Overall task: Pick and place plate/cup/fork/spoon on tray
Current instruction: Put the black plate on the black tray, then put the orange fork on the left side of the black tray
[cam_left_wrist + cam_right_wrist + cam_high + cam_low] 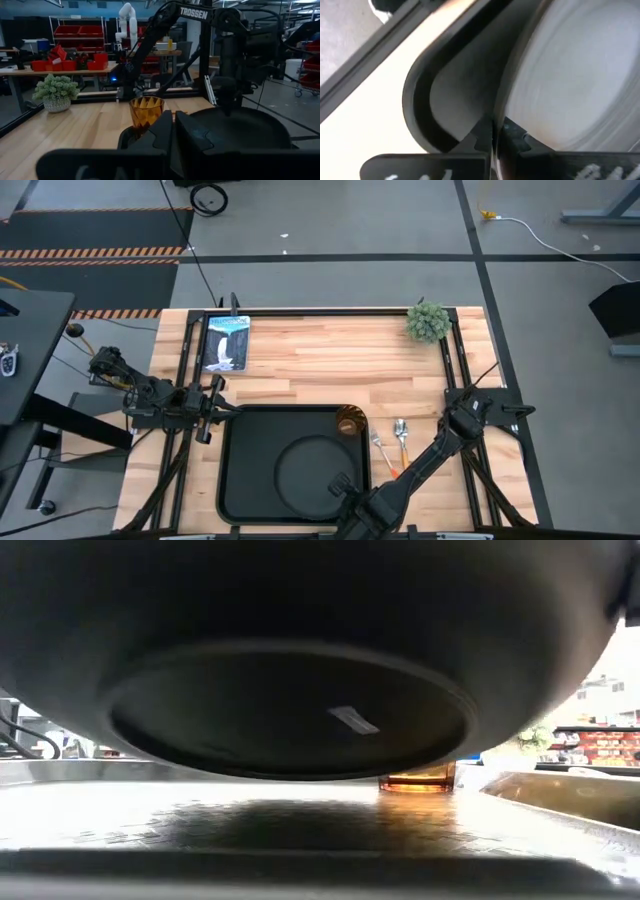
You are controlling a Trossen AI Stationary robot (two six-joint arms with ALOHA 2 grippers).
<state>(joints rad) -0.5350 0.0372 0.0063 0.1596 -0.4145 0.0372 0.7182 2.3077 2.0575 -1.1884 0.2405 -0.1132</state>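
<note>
— Where was the plate when you looked?

— From above I saw the plate (312,468) over the middle of the tray (240,480). In the low view its underside (290,710) hung clear of the tray floor, so it was lifted. My right claw (343,488) was closed on the plate's near right rim.

— And the other pieces?

— The cup (350,421) stood in the tray's far right corner. The fork (381,447) and spoon (401,435) lay side by side on the table (330,350), just right of the tray.

— The left arm?

— My left claw (212,413) waited at the tray's far left corner, fingers shut on nothing. A small plant (428,321) sat at the far right of the table
</note>
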